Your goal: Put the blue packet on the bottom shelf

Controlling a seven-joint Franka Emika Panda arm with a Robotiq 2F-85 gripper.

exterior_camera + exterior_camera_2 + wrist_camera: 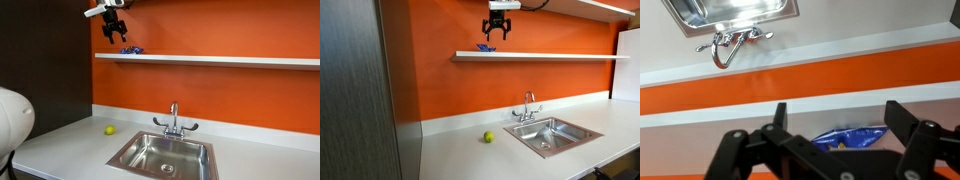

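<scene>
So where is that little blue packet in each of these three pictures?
In an exterior view: the blue packet lies near the left end of the bottom shelf, just below the gripper.
In an exterior view: upper middle, on the same shelf.
Wrist view: bottom centre, between the open fingers.
Shared landmark: the faucet.

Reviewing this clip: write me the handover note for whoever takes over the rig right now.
Hand: open, holding nothing, hanging just above the bottom shelf.
Blue packet: lying on the bottom shelf under the hand. The wrist view shows it below the spread fingers, apparently free of them.
Done: the packet looks placed.
Left: probably only to lift the hand away without brushing the packet.
Not part of the job: the yellow-green ball on the counter beside the sink.
</scene>
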